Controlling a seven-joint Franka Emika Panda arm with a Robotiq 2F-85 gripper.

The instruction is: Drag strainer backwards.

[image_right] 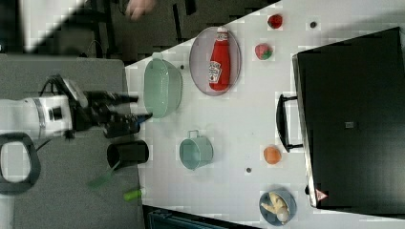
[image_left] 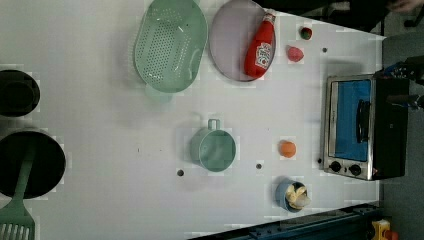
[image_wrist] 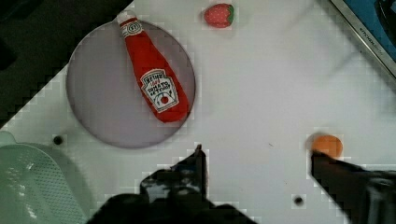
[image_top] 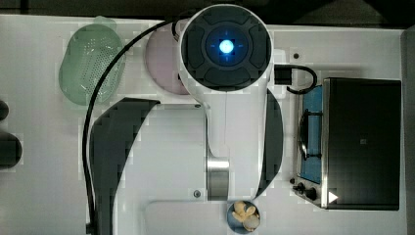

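So this looks like the very start: nothing has touched the strainer point(image_left: 170, 45) yet. It sits upright on the white table point(image_left: 100, 150), near the left view's top edge, just beside a round grey plate point(image_left: 227, 35) with a ketchup bottle point(image_left: 260, 45) lying on it. A smaller green cup point(image_left: 214, 148) stands well apart from it, toward the middle of the table.

The pincer point(image_wrist: 257, 161) hangs above the table with its two dark fingers spread apart and nothing between them, so it's released and empty. In the wrist view it hovers over bare table between the plate and a small orange ball point(image_wrist: 327, 144), with the strainer off in a corner of that picture. In the right view the arm looks high up, well clear of everything.

My read on the next move: swing over to the strainer, drop down onto its rim or into the basin, get a hold, then pull. The rim is thin and the plastic light, so it could slide or tip if caught badly.
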